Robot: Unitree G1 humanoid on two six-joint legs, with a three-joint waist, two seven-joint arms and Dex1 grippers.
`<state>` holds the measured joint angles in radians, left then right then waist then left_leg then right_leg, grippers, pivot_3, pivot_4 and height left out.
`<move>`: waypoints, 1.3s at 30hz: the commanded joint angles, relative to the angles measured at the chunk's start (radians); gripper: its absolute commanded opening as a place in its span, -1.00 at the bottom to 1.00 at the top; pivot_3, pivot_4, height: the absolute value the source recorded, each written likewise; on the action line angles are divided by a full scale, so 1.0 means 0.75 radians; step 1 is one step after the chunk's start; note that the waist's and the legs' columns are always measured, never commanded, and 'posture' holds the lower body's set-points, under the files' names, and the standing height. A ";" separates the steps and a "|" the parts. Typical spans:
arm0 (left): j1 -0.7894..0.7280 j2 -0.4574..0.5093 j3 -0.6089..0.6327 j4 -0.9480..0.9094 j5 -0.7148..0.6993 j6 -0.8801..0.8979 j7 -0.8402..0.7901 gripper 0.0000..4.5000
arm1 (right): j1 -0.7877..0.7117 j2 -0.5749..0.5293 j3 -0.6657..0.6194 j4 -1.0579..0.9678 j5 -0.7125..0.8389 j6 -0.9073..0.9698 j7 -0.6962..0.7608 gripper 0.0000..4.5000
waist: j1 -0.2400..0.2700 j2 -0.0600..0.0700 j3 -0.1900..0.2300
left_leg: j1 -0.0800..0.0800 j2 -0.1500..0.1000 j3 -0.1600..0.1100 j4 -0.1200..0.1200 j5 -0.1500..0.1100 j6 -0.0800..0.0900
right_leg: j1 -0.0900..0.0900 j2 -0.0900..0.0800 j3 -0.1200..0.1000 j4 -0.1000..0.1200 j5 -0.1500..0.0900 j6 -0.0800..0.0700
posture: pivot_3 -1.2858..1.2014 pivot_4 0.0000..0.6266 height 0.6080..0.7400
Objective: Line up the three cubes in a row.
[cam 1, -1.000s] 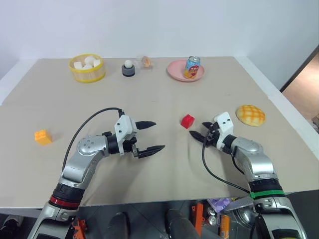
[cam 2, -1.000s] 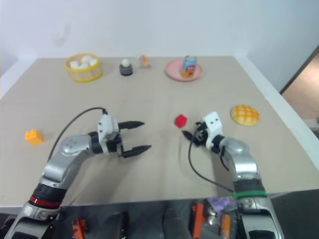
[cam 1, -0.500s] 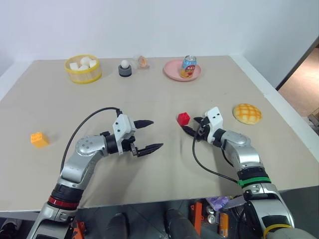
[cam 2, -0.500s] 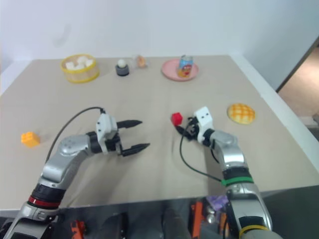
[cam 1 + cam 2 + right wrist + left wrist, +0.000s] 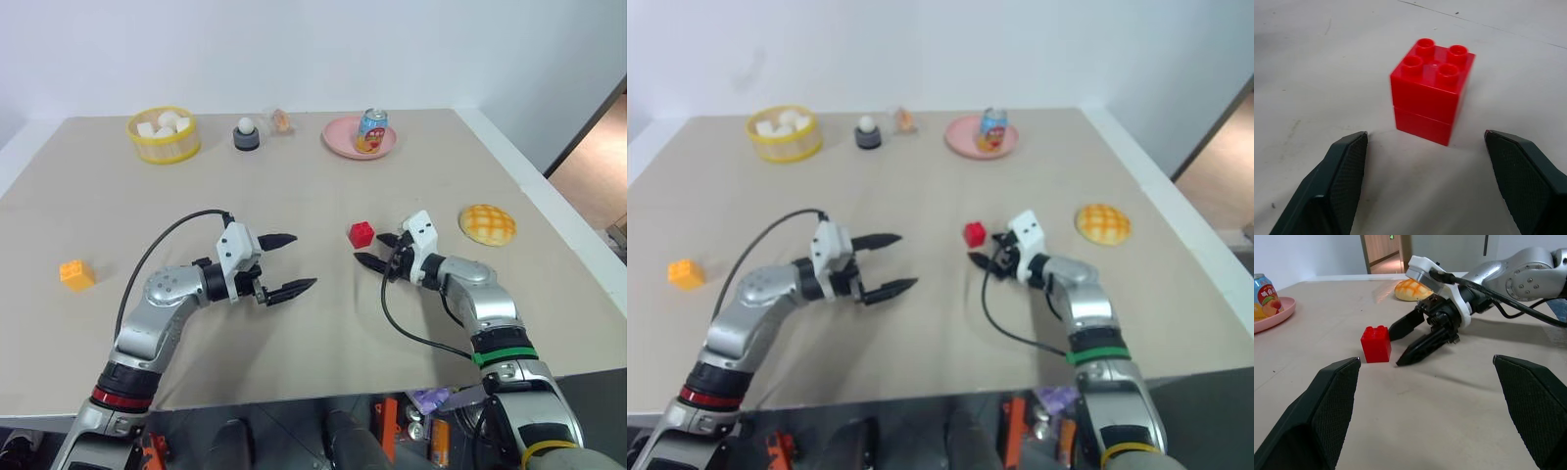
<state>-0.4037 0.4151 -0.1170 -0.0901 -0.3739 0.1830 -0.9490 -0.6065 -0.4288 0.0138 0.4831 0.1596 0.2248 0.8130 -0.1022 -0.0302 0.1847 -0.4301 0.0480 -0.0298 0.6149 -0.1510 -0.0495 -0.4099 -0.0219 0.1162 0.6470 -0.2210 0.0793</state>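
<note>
Nearest, over the bare front part of the table (image 5: 323,343): left gripper (image 5: 287,264), pointing level toward the right side, fingers spread wide, nothing between them, nothing touched. Trailing from it, a black cable (image 5: 167,250) looping back over the tabletop.

Just to the right, at about the same depth: right gripper (image 5: 377,251), aimed left and slightly down, fingers clearly parted, empty. Tips just short of the red cube (image 5: 361,234), not touching it; in the right wrist view, red cube (image 5: 1431,89) upright on the table, studs up, standing ahead of the gap between the two black fingers (image 5: 1341,171) with bare table between. In the left wrist view, same cube (image 5: 1376,343) beside the right gripper's tips (image 5: 1409,340), close but apart.

Far out to the left edge, well apart from both grippers: orange-yellow cube (image 5: 77,275), alone on the table. Green cube: cannot tell where.

To the right, beyond the right gripper: yellow bun (image 5: 489,224) near the table's right edge.

Along the far edge, left to right: yellow basket (image 5: 163,136) with white lumps (image 5: 163,124); small dark holder with a white ball on top (image 5: 245,134); a small unclear item just beside it (image 5: 281,120); pink plate (image 5: 338,133) with an upright drink can (image 5: 371,131) on it.
</note>
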 commanded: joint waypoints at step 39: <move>0.143 0.077 0.115 -0.228 -0.181 0.075 -0.035 1.00 | -0.077 -0.006 0.018 -0.025 -0.058 -0.112 -0.054 -0.45 | 0.002 0.000 0.000 | -0.005 -0.001 0.000 -0.006 0.000 0.000 | -0.009 -0.001 0.001 -0.001 -0.001 -0.002 | 0.03 -0.52 1.00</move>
<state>-0.3071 0.4546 -0.0685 -0.1981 -0.4683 0.2308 -0.9514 -0.6641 -0.4094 0.0514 0.5075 0.0810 0.1625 0.7152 -0.1009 -0.0304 0.1848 -0.4363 0.0476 -0.0298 0.6081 -0.1510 -0.0494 -0.4194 -0.0222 0.1166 0.6467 -0.2227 0.0775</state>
